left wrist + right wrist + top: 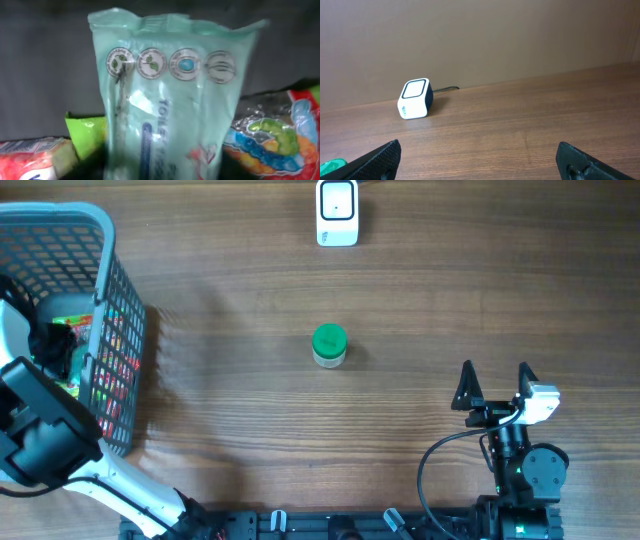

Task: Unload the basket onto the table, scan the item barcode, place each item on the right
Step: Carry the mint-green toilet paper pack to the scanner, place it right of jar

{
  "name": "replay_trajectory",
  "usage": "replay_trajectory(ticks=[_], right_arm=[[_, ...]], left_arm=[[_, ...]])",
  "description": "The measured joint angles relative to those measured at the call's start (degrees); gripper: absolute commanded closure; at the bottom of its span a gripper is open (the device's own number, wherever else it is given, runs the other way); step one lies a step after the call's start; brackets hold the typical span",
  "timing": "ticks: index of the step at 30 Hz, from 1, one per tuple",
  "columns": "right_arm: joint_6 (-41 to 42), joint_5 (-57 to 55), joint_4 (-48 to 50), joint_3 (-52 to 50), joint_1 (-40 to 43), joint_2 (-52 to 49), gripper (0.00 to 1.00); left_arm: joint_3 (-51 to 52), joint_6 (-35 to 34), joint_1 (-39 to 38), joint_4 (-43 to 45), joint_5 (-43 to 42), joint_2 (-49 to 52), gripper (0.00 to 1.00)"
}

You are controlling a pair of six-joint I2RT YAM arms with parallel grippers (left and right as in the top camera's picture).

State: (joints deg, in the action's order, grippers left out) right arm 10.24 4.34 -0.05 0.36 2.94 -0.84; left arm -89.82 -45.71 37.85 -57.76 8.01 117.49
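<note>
Pale-green wipes packet (170,100) stands upright in the basket (108,240) at the left, just ahead of the left gripper (55,345), which is about half open, though whether it is closing I cannot tell, while the spread right gripper (495,370) sits well apart at near right.

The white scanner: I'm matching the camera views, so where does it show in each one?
Overhead: white scanner at the top edge, just right of centre.
Left wrist: not in it; a pale green packet fills the frame.
Right wrist: left of centre, on the table.
Shared landmark: the green-lidded jar, mid-table overhead, a green sliver at the right wrist view's bottom left.
</note>
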Motion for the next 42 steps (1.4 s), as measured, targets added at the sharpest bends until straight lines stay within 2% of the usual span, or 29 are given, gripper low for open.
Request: replay_trajectory(ticks=[1,6,9,11,13,15,17,20,21,22,24,28,34,35,39,40,41,42], right_arm=[[-0.02,0.0,0.0,0.0,0.0,0.0,0.0],[0.0,0.0,0.0,0.0,0.0,0.0,0.0],[-0.02,0.0,0.0,0.0,0.0,0.0,0.0],[0.0,0.0,0.0,0.0,0.0,0.0,0.0],[0.0,0.0,0.0,0.0,0.0,0.0,0.0],[-0.02,0.0,0.0,0.0,0.0,0.0,0.0],[0.0,0.0,0.0,0.0,0.0,0.0,0.0],[0.0,-0.02,0.02,0.0,0.0,0.0,0.0],[0.0,-0.04,0.02,0.0,0.0,0.0,0.0],[0.0,-0.04,0.0,0.0,0.0,0.0,0.0],[0.0,-0.11,0.0,0.0,0.0,0.0,0.0],[0.0,-0.13,0.0,0.0,0.0,0.0,0.0],[0.0,-0.13,0.0,0.0,0.0,0.0,0.0],[-0.02,-0.13,0.02,0.0,0.0,0.0,0.0],[-0.02,-0.13,0.02,0.0,0.0,0.0,0.0],[0.0,-0.13,0.0,-0.02,0.0,0.0,0.0],[0.0,-0.13,0.0,0.0,0.0,0.0,0.0],[0.0,-0.13,0.0,0.0,0.0,0.0,0.0]], left_arm=[[0.24,0.7,0.0,-0.72,0.02,0.0,0.96],[-0.46,6.03,0.04,-4.87,0.0,-1.05,0.96],[-5.27,6.95,0.04,-9.88,-0.04,-4.66,0.96],[-10.86,7.41,0.04,-11.08,-0.76,-9.57,0.96],[-17.99,7.5,-0.11,-11.5,-4.17,-19.63,0.95],[-20.24,7.39,-1.53,-10.75,-9.09,-28.2,0.94],[-21.9,7.3,-7.91,-10.12,-14.43,-38.18,0.94],[-22.4,7.3,-23.52,-8.79,-17.46,-43.47,0.93],[-22.38,7.32,-31.87,-7.34,-17.86,-42.6,0.92],[-22.38,7.26,-36.3,-6.58,-17.03,-41.33,0.92],[-22.23,7.34,-50.34,-4.74,-14.8,-34.6,0.92],[-21.88,7.34,-66.9,-3.06,-8.85,-18.6,0.92],[-21.44,6.14,-77.96,-0.83,-6.4,1.75,0.88],[-21.44,5.95,-78.99,-0.17,-6.25,4.07,0.85],[-21.4,5.53,-81.7,1.66,-6.12,10.91,0.83],[-21.38,5.53,-82.18,1.88,-6.1,12.09,0.77],[-21.27,5.53,-82.58,1.9,-6.12,12.87,0.56],[-21.11,5.29,-82.95,2.05,-6.12,13.11,0.4]])
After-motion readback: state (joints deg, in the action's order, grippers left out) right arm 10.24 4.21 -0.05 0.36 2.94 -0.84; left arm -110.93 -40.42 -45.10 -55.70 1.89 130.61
